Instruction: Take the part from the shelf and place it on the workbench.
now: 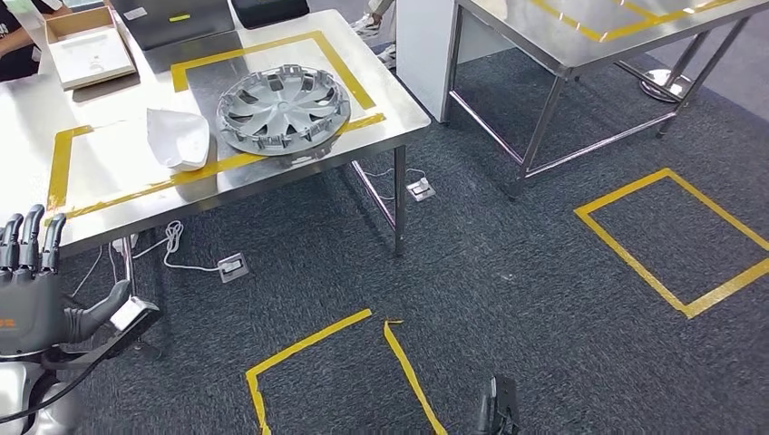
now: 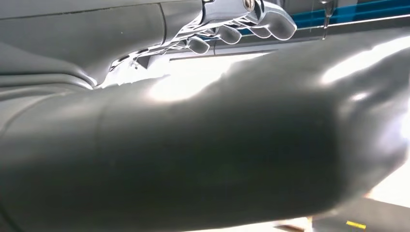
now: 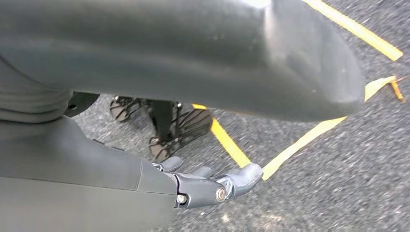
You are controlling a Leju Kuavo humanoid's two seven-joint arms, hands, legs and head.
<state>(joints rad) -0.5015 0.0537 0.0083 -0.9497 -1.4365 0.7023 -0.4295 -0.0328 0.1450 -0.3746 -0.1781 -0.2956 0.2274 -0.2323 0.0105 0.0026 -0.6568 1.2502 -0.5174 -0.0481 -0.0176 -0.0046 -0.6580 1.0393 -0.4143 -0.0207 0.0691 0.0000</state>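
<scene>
Left hand (image 1: 32,290) beside steel counter (image 1: 399,127), fingers (image 1: 27,240) spread, empty; right hand (image 3: 208,186) over carpet, empty. Risk: bumping silver plastic hubcap (image 1: 283,109) off counter edge.

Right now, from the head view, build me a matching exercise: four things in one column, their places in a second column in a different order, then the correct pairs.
Things:
1. wheel cover
2. white bag
3. shallow box
4. left hand

Places:
A. at the far left corner of the table
B. low at the picture's left edge, in front of the table, fingers pointing up
C. inside the right taped rectangle on the table
D. just left of the wheel cover, lying on the tape line

Pairs: 1-C, 2-D, 3-A, 4-B
</scene>
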